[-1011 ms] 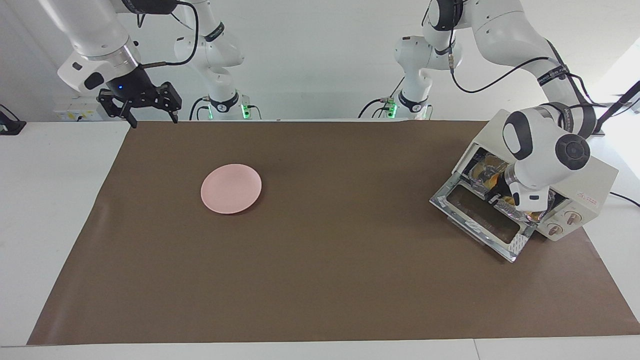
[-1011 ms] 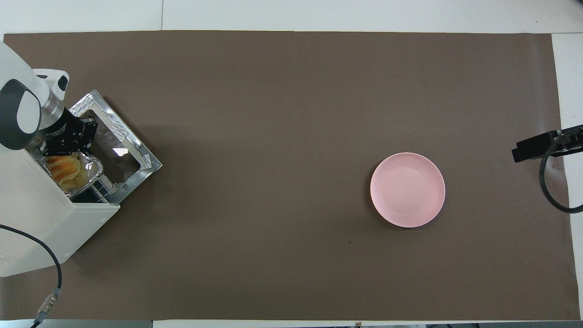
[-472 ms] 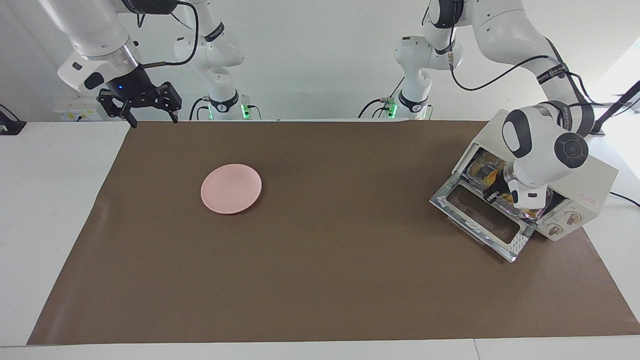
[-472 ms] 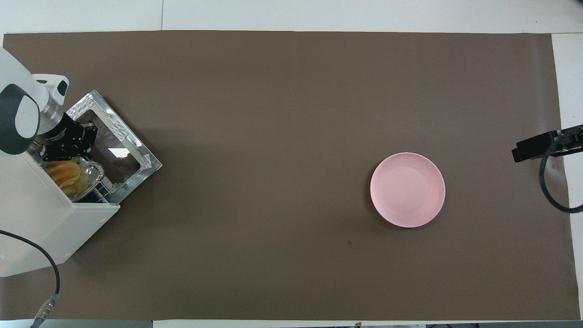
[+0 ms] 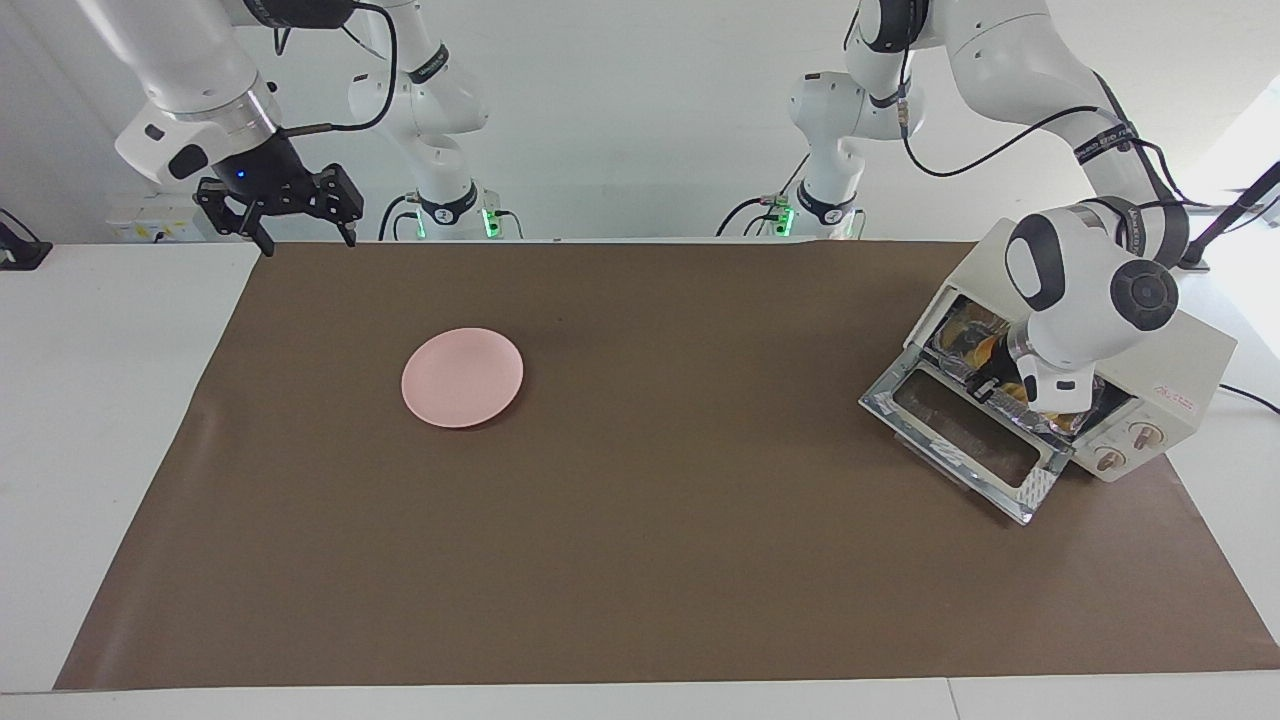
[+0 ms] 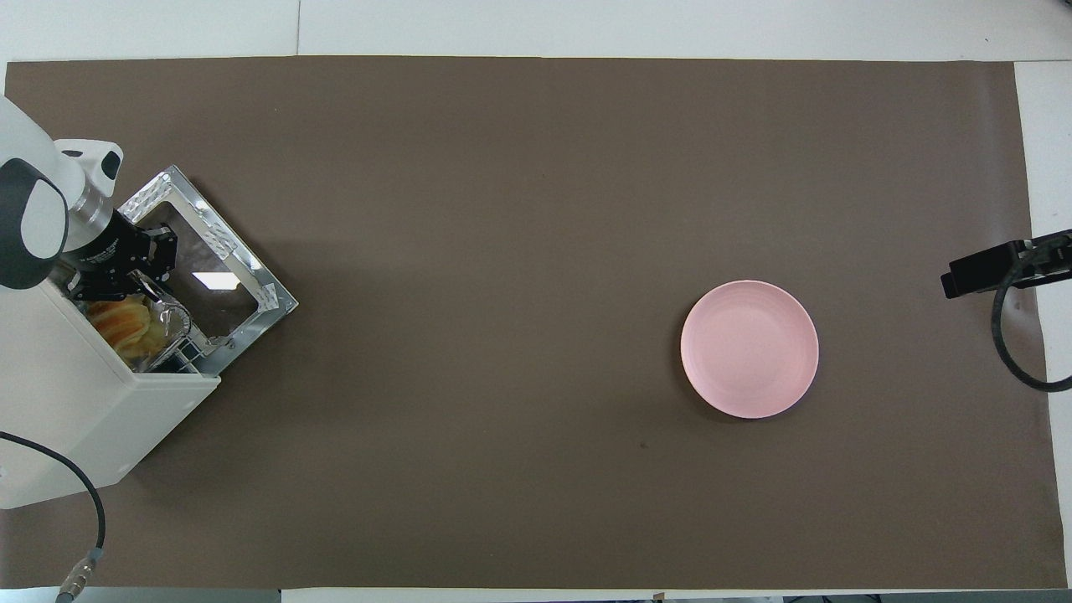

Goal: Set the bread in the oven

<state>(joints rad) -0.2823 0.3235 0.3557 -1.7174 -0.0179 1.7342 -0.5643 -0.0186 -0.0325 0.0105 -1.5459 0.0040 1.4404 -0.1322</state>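
The oven sits at the left arm's end of the table, turned at an angle, its glass door dropped flat on the brown mat. The left gripper is at the mouth of the oven, right at the edge of the foil tray, and the bread lies in that tray on the wire rack, just inside the opening. Compared with a second ago, tray and bread have hardly moved. The left arm's wrist has shifted a little toward the robots' end. I cannot tell from here whether the left gripper's fingers are pinching the foil rim or have let go; its black body covers the spot in both views. The right gripper hangs in the air above the middle of the mat's edge at the right arm's end of the table, fingers spread wide and holding nothing, and it has not moved over the second; that arm simply waits. The pink plate lies bare on the mat, well apart from the oven, toward the right arm's end, in the same place as before. A black cable trails from the oven across the table's corner
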